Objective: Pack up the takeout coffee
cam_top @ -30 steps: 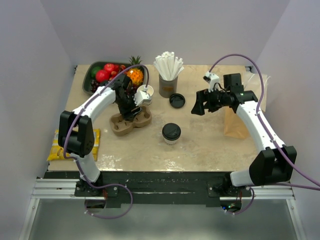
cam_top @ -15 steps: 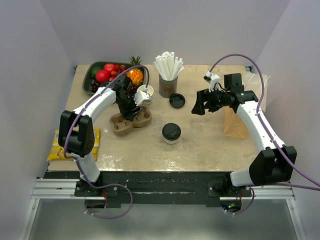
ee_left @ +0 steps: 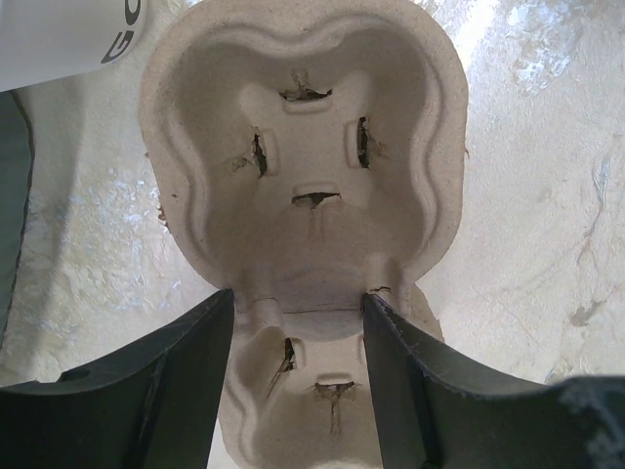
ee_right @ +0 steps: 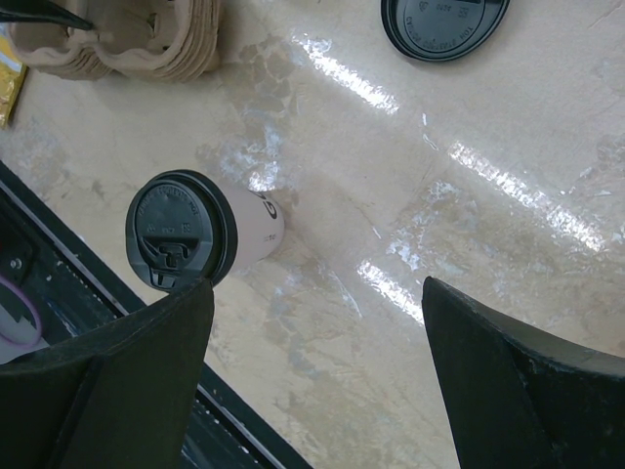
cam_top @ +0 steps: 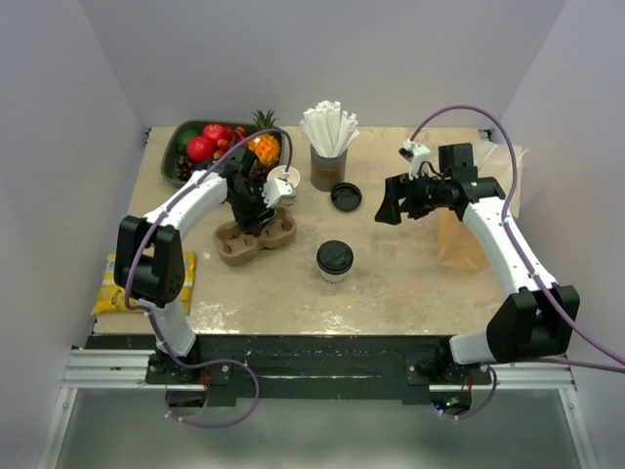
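Left hand (cam_top: 253,226) low, fingers part open — right hand (cam_top: 387,210) aloft, spread wide.

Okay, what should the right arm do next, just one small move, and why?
Probably lower the open right claw toward the lidded coffee cup: it stands unpacked on the table, while the left claw hovers over the empty carrier at its waist.

The coffee (cam_top: 334,261) is a small white paper cup capped with a round black lid (ee_right: 176,240). It stands upright on the bench (cam_top: 400,283), just below the middle of the top view, with nothing touching it. In the right wrist view it sits at left, with dark lettering on its side.
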Available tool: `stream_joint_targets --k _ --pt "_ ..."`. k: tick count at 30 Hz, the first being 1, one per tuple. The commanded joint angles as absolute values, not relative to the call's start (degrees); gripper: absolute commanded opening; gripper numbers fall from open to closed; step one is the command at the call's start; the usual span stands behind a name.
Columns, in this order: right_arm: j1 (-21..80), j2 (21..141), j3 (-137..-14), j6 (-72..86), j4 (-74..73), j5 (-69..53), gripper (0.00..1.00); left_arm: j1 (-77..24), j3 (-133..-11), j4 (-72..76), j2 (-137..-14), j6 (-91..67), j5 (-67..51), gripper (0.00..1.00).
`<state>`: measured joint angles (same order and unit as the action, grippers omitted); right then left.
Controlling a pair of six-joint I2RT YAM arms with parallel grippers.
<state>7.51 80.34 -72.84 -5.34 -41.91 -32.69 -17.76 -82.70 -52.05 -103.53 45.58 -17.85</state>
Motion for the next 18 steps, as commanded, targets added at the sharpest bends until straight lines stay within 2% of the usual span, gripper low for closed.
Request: stream_joint_targets --k 1,9,18 --pt "7.1 79.5 -72.9 -4.9 -40.4 -33.9 0.91 -18.4 -83.0 -53.4 -104.9 44.7 -17.8 0.59" --pt "7.2 80.0 -73.4 -4.9 -40.6 -34.0 0.91 -18.4 -82.8 -53.9 -104.3 44.0 -19.4 0.62" --pt "7.3 80.4 -73.9 -4.9 -40.7 -34.0 0.91 -18.4 -82.0 -53.2 -105.1 42.6 -17.1 0.57"
